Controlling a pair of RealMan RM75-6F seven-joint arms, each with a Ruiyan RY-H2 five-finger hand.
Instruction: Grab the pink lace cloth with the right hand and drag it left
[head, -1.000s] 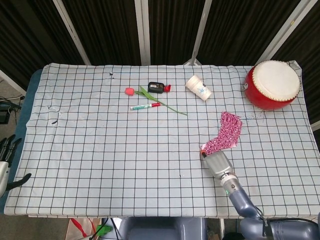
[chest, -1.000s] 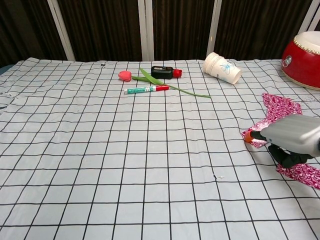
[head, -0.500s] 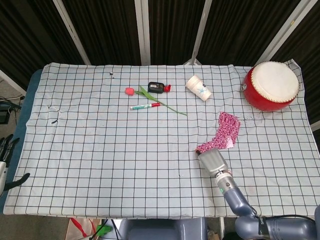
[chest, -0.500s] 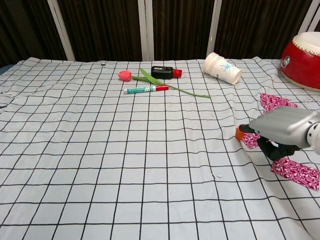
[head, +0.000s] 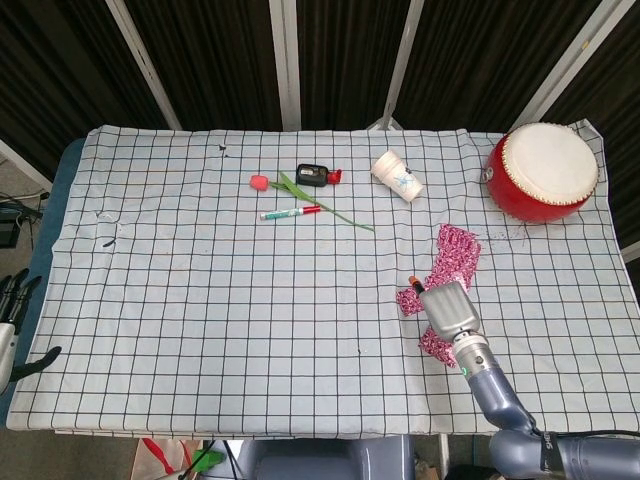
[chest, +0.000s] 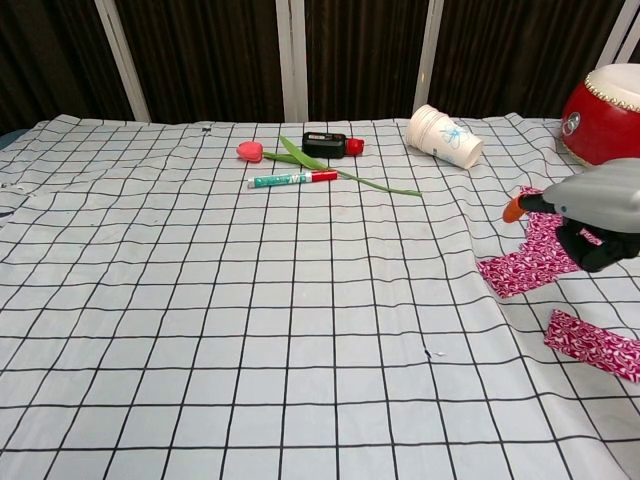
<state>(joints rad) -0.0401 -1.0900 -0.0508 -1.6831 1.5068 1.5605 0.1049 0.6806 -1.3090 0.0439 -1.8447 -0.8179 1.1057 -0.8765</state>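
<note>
Right hand (head: 447, 310) covers the middle of the pink lace cloth (head: 452, 250); whether its fingers grip the cloth cannot be determined. In chest view the hand and red drum (chest: 605, 110) are cut by the 3 o'clock edge. Left hand (head: 12, 330) is cropped at 9 o'clock; fingers open and empty.

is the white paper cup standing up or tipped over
Tipped over. The white paper cup with a blue print lies on its side on the checked tablecloth, its round end facing the camera in the chest view.
</note>
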